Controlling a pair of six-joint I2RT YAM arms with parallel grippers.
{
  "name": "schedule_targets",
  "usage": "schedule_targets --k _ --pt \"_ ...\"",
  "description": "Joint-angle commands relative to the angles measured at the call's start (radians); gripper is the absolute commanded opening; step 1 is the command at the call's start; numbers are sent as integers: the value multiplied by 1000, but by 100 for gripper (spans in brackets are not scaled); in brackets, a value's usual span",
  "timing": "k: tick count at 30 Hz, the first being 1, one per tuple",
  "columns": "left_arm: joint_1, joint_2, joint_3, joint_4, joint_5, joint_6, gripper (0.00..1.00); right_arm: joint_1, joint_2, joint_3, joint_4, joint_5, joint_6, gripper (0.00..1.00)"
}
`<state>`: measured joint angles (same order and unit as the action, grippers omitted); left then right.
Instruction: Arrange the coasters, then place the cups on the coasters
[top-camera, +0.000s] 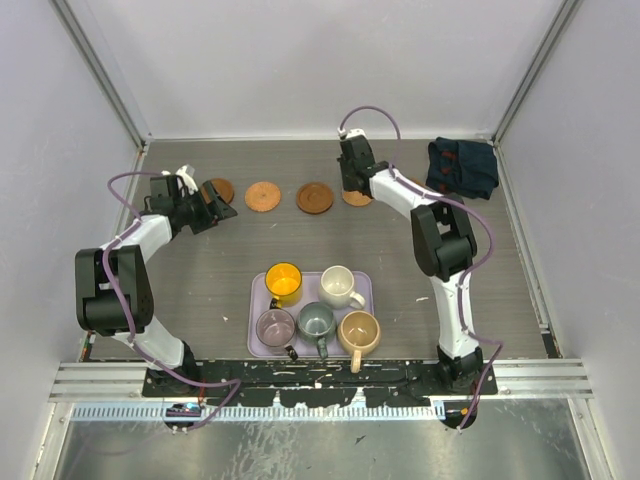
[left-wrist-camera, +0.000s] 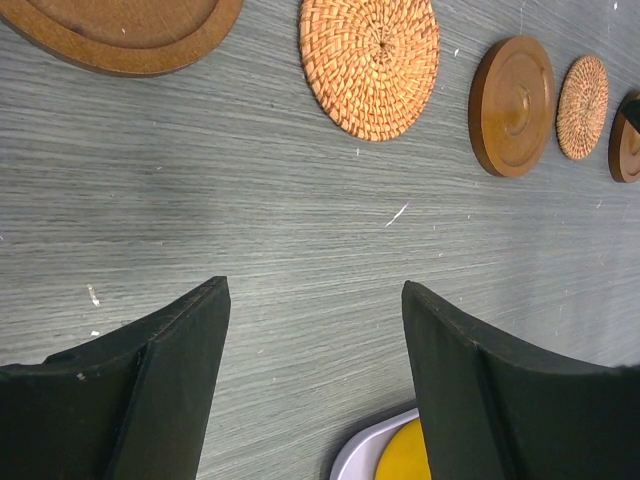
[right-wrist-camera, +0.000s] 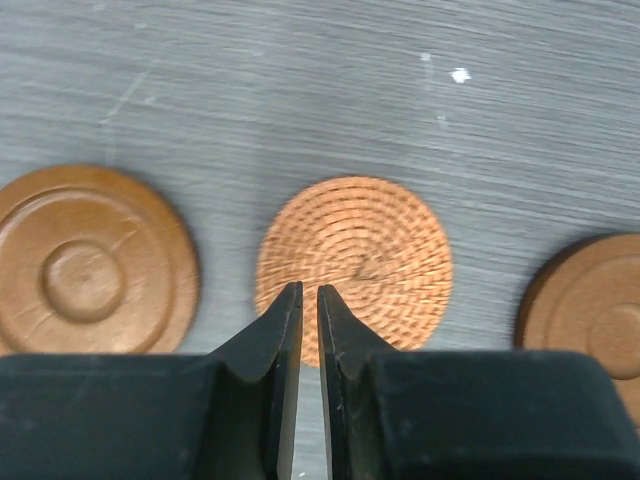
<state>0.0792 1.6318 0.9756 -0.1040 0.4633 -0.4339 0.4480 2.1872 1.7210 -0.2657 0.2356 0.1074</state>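
The left end effector (top-camera: 215, 205) is held wide open, with nothing between its two dark fingers (left-wrist-camera: 170, 380). It is poised over bare bench (left-wrist-camera: 300, 200) at the far left. The right end effector (right-wrist-camera: 309, 292) is drawn almost shut, with only a sliver of gap left between the jaws and nothing gripped. It is pointed down at the middle of a woven disc. Whether the tips touch that disc cannot be told.

Five coasters are laid flat in a row along the far part of the bench, each apart from its neighbour. Counted from the left, the first coaster (left-wrist-camera: 120, 30) is dark wood and lies just beyond the left end effector. The second coaster (left-wrist-camera: 370, 62) is woven and orange-brown. The third coaster (left-wrist-camera: 512, 105) is wood. The fourth coaster (left-wrist-camera: 583, 107) is woven and is the one under the right end effector. The fifth coaster (left-wrist-camera: 626, 137) is wood and is cut off at the edge of the left wrist view.

No cup is set on a coaster. All five cups are gathered upright on a lilac tray (top-camera: 258, 300) near the arm bases. The yellow cup (top-camera: 284, 283) and white cup (top-camera: 340, 287) are at the back. The pink cup (top-camera: 276, 326), grey-green cup (top-camera: 317, 321) and tan cup (top-camera: 359, 331) are in front. A dark cloth (top-camera: 462, 166) is bunched at the far right corner.
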Motion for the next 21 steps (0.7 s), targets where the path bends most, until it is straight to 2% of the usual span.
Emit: schedule_targets --k 1,15,21 --pt "-4 -4 13 56 -3 10 70 -36 28 48 -9 33 30 18" --pt "-4 9 20 42 -9 21 71 -68 70 44 -6 17 17 17" --pt "-4 7 18 42 -9 20 71 -68 54 -7 0 23 19 17"
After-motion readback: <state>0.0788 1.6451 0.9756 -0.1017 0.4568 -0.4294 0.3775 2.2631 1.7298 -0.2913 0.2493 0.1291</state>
